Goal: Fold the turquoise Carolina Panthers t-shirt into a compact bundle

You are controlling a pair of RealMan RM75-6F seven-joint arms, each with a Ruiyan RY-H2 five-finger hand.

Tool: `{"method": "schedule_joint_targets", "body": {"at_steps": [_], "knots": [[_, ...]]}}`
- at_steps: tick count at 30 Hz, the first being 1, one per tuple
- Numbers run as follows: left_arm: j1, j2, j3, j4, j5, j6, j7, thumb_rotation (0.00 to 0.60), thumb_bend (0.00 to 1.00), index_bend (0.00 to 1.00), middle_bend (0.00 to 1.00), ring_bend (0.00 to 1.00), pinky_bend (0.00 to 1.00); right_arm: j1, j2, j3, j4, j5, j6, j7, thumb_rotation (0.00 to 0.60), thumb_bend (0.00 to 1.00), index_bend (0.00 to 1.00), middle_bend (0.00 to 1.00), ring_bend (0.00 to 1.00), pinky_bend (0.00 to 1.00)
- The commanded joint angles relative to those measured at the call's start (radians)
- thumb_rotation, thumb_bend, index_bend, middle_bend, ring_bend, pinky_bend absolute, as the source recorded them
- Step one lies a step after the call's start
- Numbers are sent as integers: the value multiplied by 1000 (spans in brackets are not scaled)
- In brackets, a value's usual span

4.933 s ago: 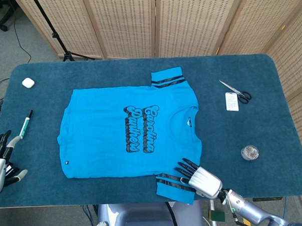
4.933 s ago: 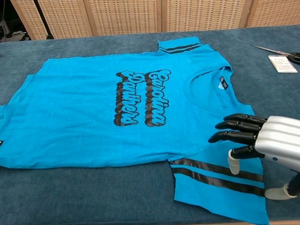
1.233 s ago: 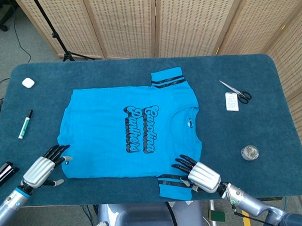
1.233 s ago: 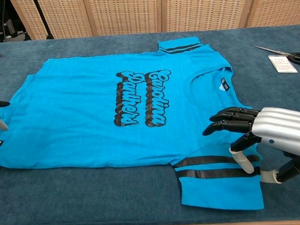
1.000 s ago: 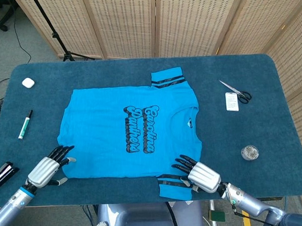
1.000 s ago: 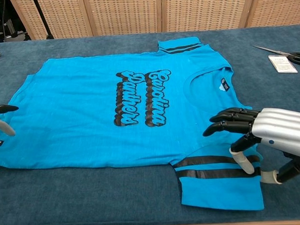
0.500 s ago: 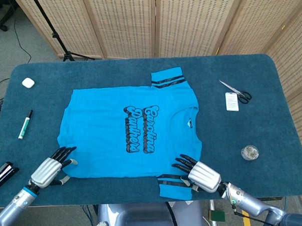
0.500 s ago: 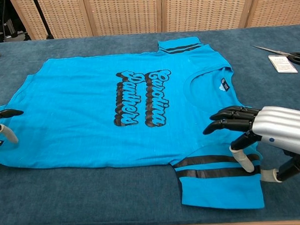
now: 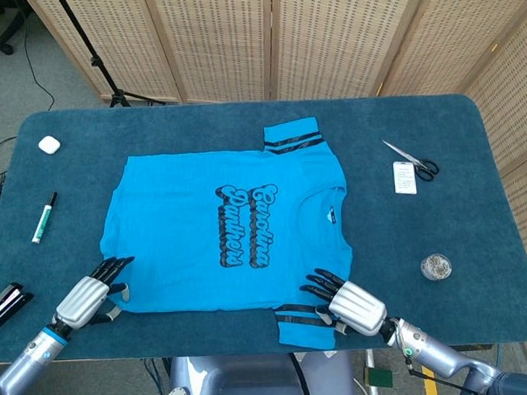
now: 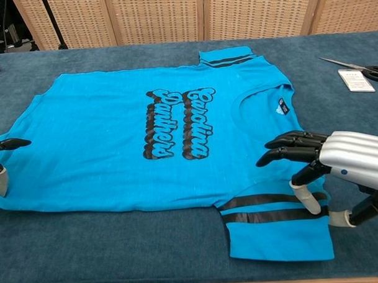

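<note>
- T-shirt (image 9: 225,230): flat, long axis left–right, your near edge.
- Left hand (image 9: 86,298): fingers spread, at near-left hem corner.
- Right hand (image 9: 351,306): pinching edge of near sleeve (image 10: 276,228).

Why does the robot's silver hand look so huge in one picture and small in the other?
Chest view: the right hand sits close to that low camera, so it looks big and is cut off at the edge. Head view: the camera looks down from above, so the same hand looks small beside the t-shirt.
</note>
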Motion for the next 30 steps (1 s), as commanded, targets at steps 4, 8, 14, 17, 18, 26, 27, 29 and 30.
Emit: {"method": "schedule_joint_targets", "body": {"at_steps": [4,8,14,17,18,26,27,29,30], "knots": [[1,-1,-3,-5,-7,6,0,600,485,718,0,0,0,0,0,1,2,0,4,3,600,440,671,157,0,0],[1,-1,-8,-6,-14,14,-1,600,500,730,0,0,0,0,-1,0,3,-3,7,5,600,440,671,157,0,0],[-1,15,-11,-15,-18,20,35,600,523,740,0,0,0,-1,7,-4,-7,-10,22,16,600,440,671,157,0,0],[-1,35,-1,-52,-10,25,59,600,524,740,0,0,0,-3,23,-13,-21,-19,37,31,600,440,671,157,0,0],[-1,43,1,-70,-8,29,60,600,525,740,0,0,0,-4,31,-17,-27,-24,44,36,600,440,671,158,0,0],[13,97,26,-166,21,86,82,600,545,740,0,0,0,-5,79,-57,-44,-114,134,61,600,440,679,166,0,0],[16,102,30,-171,25,91,87,600,545,740,0,0,0,-5,81,-62,-40,-127,145,62,600,440,679,167,0,0],[24,113,42,-188,39,110,97,600,545,740,0,0,0,-4,86,-78,-33,-164,174,65,600,440,680,171,0,0],[26,117,45,-194,42,116,97,600,545,740,0,0,0,-4,89,-83,-32,-174,181,66,600,440,681,173,0,0]]}}
